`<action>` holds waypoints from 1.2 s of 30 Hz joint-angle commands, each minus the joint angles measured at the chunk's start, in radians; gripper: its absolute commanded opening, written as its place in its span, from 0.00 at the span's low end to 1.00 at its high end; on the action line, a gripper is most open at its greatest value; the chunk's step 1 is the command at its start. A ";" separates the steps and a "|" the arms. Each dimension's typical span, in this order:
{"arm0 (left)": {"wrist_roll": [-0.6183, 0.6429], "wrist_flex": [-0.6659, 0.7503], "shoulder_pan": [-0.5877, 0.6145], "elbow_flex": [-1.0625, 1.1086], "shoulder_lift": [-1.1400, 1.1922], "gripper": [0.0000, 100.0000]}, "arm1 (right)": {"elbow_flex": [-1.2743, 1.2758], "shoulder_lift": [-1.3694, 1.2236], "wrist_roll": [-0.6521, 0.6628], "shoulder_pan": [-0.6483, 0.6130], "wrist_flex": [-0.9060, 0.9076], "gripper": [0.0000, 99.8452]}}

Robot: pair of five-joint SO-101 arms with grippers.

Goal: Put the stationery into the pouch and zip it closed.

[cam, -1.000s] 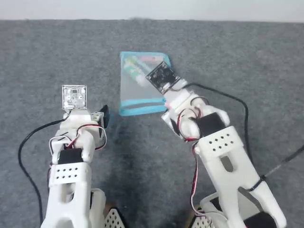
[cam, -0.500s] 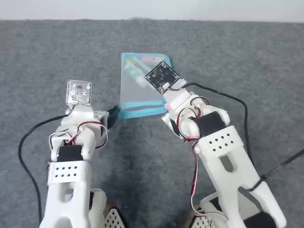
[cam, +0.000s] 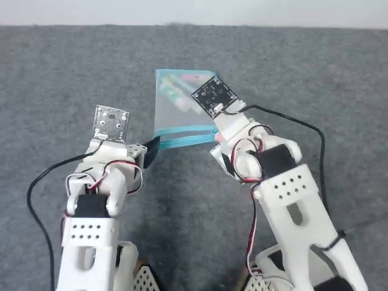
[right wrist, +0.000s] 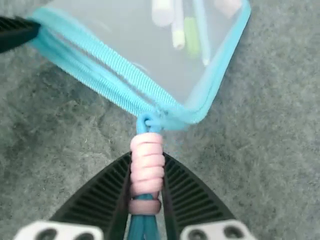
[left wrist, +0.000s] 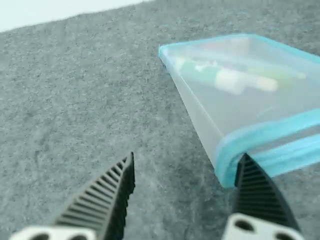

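A translucent pouch with a blue zip edge lies on the grey felt, with pens inside it. My right gripper is shut on the pink zipper pull at the pouch's near right corner. My left gripper stands open at the near left corner, with one finger right beside the blue edge and the other finger over bare felt. In the high view the left gripper touches or almost touches that corner.
Grey felt covers the whole table, with free room to the left, right and behind the pouch. A black cable loops off the right arm. A pale wall edge runs along the back.
My left arm has moved rightward until its open gripper reached the pouch's near left corner. The right arm shifted slightly right, still holding the pull.
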State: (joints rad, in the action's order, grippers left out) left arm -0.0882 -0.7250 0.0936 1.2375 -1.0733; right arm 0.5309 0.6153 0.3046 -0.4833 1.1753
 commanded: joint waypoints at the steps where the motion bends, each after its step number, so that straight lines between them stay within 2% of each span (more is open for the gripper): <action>1: -0.011 0.089 -0.008 -0.008 0.072 0.31 | -0.064 0.090 -0.014 0.005 0.012 0.01; 4: -0.011 0.152 -0.008 -0.010 0.126 0.31 | -0.068 0.117 -0.009 -0.004 0.047 0.01; 9: -0.006 0.287 -0.026 -0.007 0.222 0.31 | -0.061 0.150 -0.008 -0.096 0.128 0.01; 13: -0.006 0.385 -0.078 -0.004 0.324 0.26 | -0.060 0.151 -0.008 -0.159 0.162 0.01; 17: -0.002 0.463 -0.114 -0.002 0.408 0.17 | -0.054 0.140 -0.008 -0.160 0.160 0.01; 21: 0.106 0.465 -0.129 -0.002 0.408 0.00 | 0.029 0.140 -0.006 -0.160 0.087 0.01; 25: 0.143 0.397 -0.130 -0.004 0.358 0.01 | 0.124 0.148 -0.008 -0.166 -0.033 0.01; 28: 0.227 0.336 -0.135 -0.005 0.315 0.01 | 0.163 0.140 -0.014 -0.200 -0.111 0.01; 32: 0.232 0.296 -0.209 -0.001 0.290 0.01 | 0.170 0.140 -0.017 -0.298 -0.185 0.01; 36: 0.213 0.290 -0.230 0.002 0.288 0.01 | 0.173 0.139 -0.017 -0.329 -0.239 0.01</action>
State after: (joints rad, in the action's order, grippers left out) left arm 0.1204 -0.4273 -0.0982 1.2528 -0.7419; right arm 0.7104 0.7165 0.3015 -0.7825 0.9866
